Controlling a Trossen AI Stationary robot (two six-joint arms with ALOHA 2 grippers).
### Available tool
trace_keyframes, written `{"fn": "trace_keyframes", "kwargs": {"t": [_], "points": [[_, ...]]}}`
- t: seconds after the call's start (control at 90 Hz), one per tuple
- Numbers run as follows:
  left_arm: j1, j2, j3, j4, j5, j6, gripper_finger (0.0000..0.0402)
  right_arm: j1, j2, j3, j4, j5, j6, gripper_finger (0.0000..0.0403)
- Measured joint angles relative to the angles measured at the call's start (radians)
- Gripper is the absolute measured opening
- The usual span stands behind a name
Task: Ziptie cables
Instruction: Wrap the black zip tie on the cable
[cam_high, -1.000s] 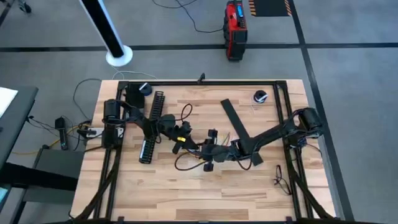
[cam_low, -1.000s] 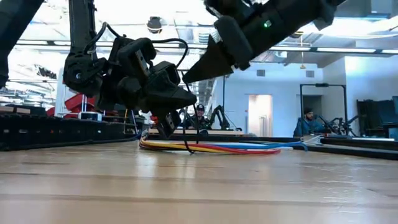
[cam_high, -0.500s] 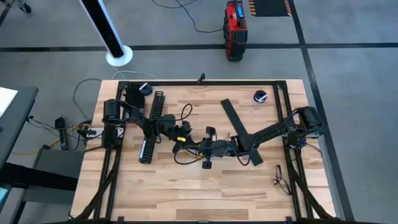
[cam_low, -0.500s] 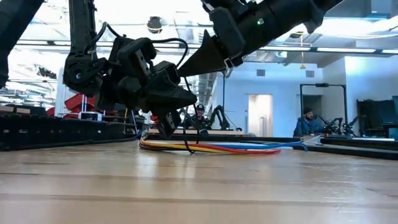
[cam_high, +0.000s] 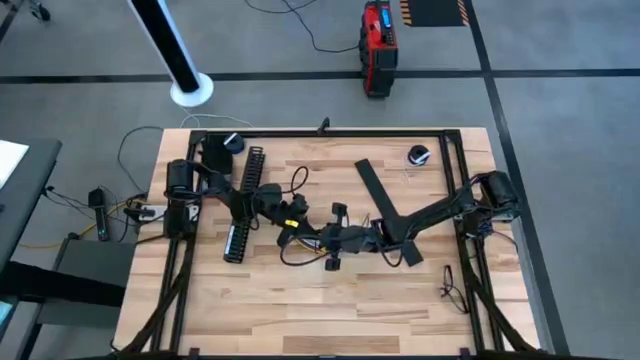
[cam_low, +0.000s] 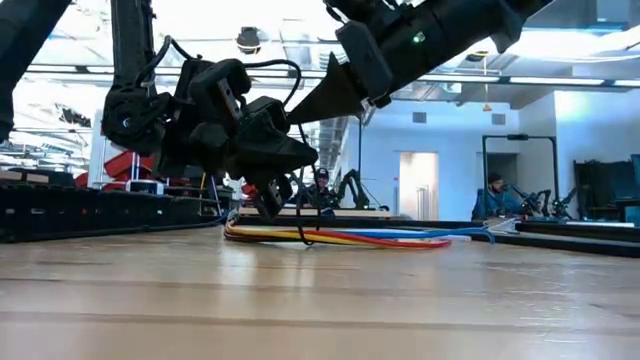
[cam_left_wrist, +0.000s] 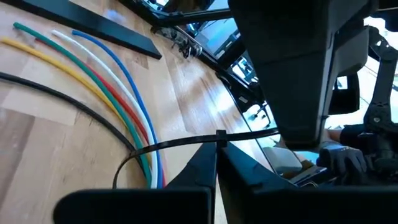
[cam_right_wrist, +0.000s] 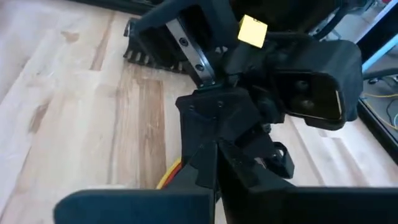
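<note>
The cables (cam_left_wrist: 134, 118) lie flat on the bench (cam_high: 400, 300): six strands, yellow, green, white, red, blue, black. Above them, left gripper (cam_low: 270, 205) and right gripper (cam_low: 300, 115) both clench one black ziptie (cam_left_wrist: 205, 140).

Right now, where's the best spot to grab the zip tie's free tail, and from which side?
Take the zip tie by the straight tail just past its head, where it runs clear above the cables and the table. Come side-on across the strap so the fingers close on its flat faces; it is thin and flat. The left gripper already looks to be pinching near there.
</note>
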Motion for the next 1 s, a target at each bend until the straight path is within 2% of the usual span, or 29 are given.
{"fn": "trace_keyframes", "kwargs": {"t": [0.244,0.367,0.467,0.7,0.778,1.0], "points": [[0.000,0.000,0.000,-0.011,0.003,0.007,0.0000,0.021,0.000,0.000,-0.001,0.011,-0.008,0.0003],[0.000,0.000,0.000,-0.018,-0.003,0.006,0.0000,0.025,0.000,0.000,-0.002,0.045,-0.008,0.0025],[0.000,0.000,0.000,-0.018,-0.003,0.006,0.0000,0.027,-0.004,0.000,-0.002,0.016,-0.022,0.0040],[0.000,0.000,0.000,-0.017,-0.002,0.005,0.0000,0.040,-0.004,0.004,-0.023,0.026,-0.036,0.0005],[0.000,0.000,0.000,-0.017,-0.002,0.003,0.0000,0.039,-0.004,0.005,-0.036,0.024,-0.033,0.0025],[0.000,0.000,0.000,-0.017,-0.002,0.002,0.0000,0.030,-0.004,0.005,-0.114,0.021,0.009,0.0119]]}}
